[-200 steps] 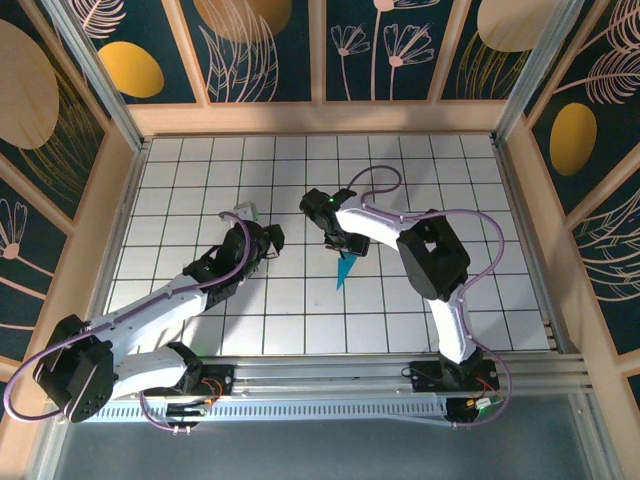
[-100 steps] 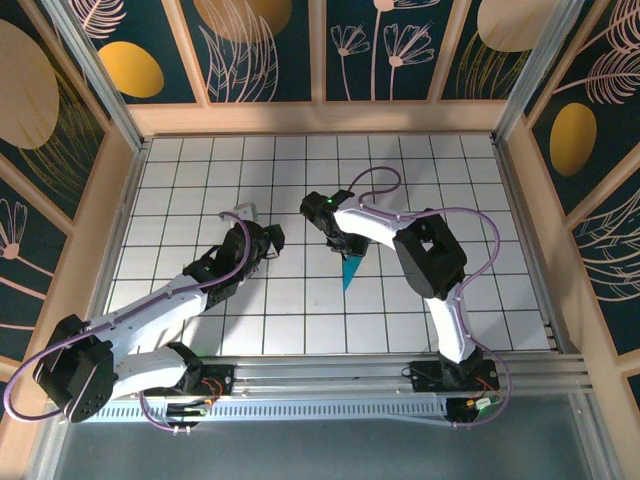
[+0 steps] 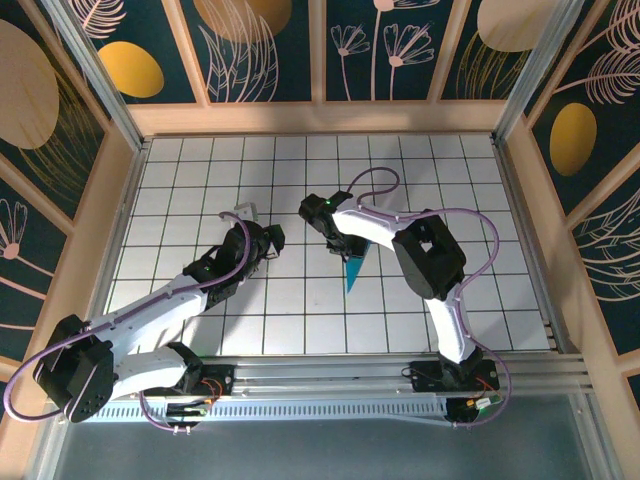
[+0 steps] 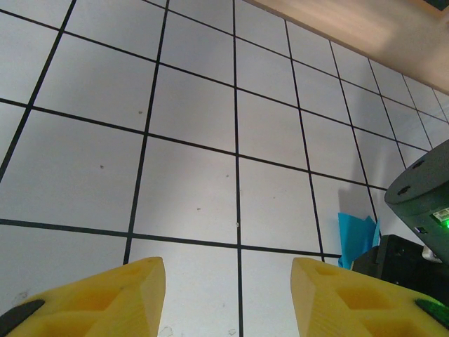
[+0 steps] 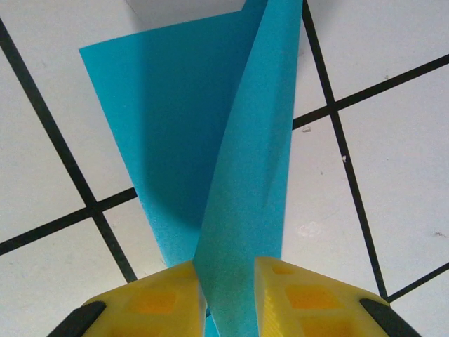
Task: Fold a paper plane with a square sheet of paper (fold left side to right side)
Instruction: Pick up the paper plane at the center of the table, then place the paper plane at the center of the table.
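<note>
My right hand (image 5: 228, 288) is closing around the paper plane (image 5: 210, 140), a narrow pointed dart of thin, bright cyan-blue folded paper; its two yellow fingers (image 5: 158, 298) stand apart on either side of a raised crease, not yet pinching it. The rest of the paper runs straight out ahead of the fingertips; one flap lies to the left of the crease, low over the counter (image 5: 393, 175), a white surface ruled with black grid lines, and the other flap stands tilted above it.

From the top camera the right hand (image 3: 341, 240) sits at the broad end of the paper plane (image 3: 353, 273); the point lies just beyond the fingertips.

My left hand (image 4: 228, 274) is open, its yellow fingers set wide apart with bare tiles between them and nothing held; the paper plane (image 4: 354, 239) shows ahead and to the right of it, well apart, a blue sliver beside the black wrist of the right arm (image 4: 421, 203). Seen from above, the left hand (image 3: 266, 243) is apart from the right hand, off to its side.
</note>
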Available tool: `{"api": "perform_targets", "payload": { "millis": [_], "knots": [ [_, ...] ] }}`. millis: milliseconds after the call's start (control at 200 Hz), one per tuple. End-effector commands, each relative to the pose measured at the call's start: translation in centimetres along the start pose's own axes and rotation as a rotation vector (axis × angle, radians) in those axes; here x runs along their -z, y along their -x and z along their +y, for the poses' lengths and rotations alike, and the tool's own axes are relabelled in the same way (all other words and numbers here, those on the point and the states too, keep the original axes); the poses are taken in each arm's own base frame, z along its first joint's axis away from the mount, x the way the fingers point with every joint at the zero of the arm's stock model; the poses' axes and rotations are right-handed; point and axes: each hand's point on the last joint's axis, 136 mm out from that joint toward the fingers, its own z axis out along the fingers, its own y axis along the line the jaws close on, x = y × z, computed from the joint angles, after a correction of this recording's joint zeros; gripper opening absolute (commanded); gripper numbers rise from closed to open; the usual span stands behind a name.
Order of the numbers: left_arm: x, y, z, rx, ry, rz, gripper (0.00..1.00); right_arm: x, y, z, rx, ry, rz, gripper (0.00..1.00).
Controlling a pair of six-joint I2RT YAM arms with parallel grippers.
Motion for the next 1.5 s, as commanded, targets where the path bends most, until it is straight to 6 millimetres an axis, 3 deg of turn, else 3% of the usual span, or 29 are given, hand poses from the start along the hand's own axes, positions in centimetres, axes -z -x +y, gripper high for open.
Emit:
{"api": "perform_targets", "payload": {
  "millis": [0,285,556,676,816,1011,1086,1211,1251,1346,1491],
  "knots": [
    [-0.1,0.2,0.1,-0.011,0.006,-0.004,0.5,2.5,1.2,-0.7,-0.029,-0.003,-0.067,0.24],
    [0.0,0.2,0.2,-0.011,0.007,-0.004,0.51,2.7,0.9,-0.7,-0.019,-0.004,-0.071,0.21],
    [0.2,0.9,0.2,-0.01,0.023,-0.011,0.55,3.5,1.1,-0.6,-0.012,0.019,-0.084,0.01],
    [0.4,1.6,0.5,0.0,0.034,-0.002,0.58,5.5,2.3,-0.6,-0.005,0.059,-0.135,0.0],
    [0.5,2.3,-0.4,0.044,-0.035,0.02,0.64,9.6,5.1,-1.1,-0.006,0.156,-0.262,0.0],
    [0.5,3.2,-2.4,0.15,-0.192,0.078,0.69,14.6,7.1,0.0,0.102,0.49,-0.401,0.0],
    [0.4,3.5,-2.7,0.205,-0.246,0.098,0.7,16.6,7.5,0.5,0.113,0.721,-0.431,0.0],
    [0.4,4.0,-3.3,0.278,-0.345,0.122,0.7,19.4,8.1,-0.7,0.072,1.116,-0.455,0.0],
    [0.4,4.2,-3.7,0.293,-0.387,0.132,0.7,20.6,7.4,-0.7,0.095,1.232,-0.465,0.0],
    [0.4,4.3,-5.1,0.309,-0.481,0.163,0.68,21.1,7.5,-2.1,0.109,1.395,-0.477,0.0],
    [-0.2,3.7,-7.4,0.286,-0.6,0.24,0.59,20.1,6.2,-2.6,0.128,1.554,-0.383,0.0]
  ]
}}
